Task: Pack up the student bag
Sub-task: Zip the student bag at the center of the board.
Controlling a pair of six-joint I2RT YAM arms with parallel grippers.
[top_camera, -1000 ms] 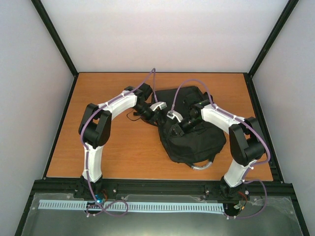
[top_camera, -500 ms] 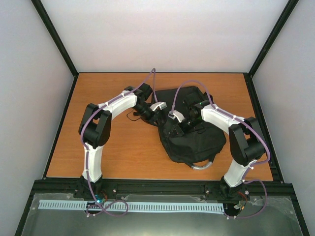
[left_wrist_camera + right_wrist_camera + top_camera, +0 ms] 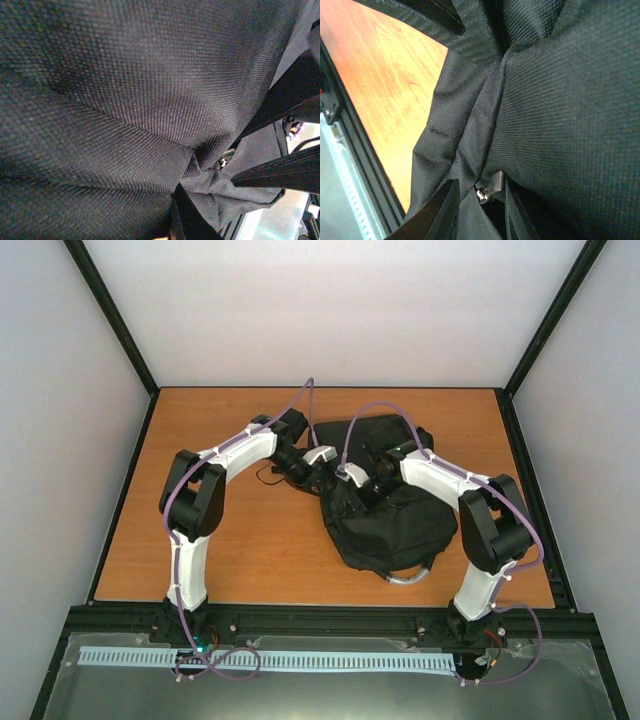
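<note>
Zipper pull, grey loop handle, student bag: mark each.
zipper pull [image 3: 489,186]: right wrist view, metal tab.
grey loop handle [image 3: 408,579]: top external view, near bend.
student bag [image 3: 395,530]: top external view, near fabric panel.

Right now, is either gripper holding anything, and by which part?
Right gripper straddles the student bag's zipper pull, not clamped. Left gripper: cannot tell.

We find the bag lying on the counter, right of its middle, reaching from near the far edge down toward the near edge. Its loop handle lies at the end closest to the near edge. The left gripper sits at the bag's far left side, pressed against it. The right gripper rests on the bag just beside it, a little nearer the near edge. Its fingers stand apart on either side of a zip pull.
</note>
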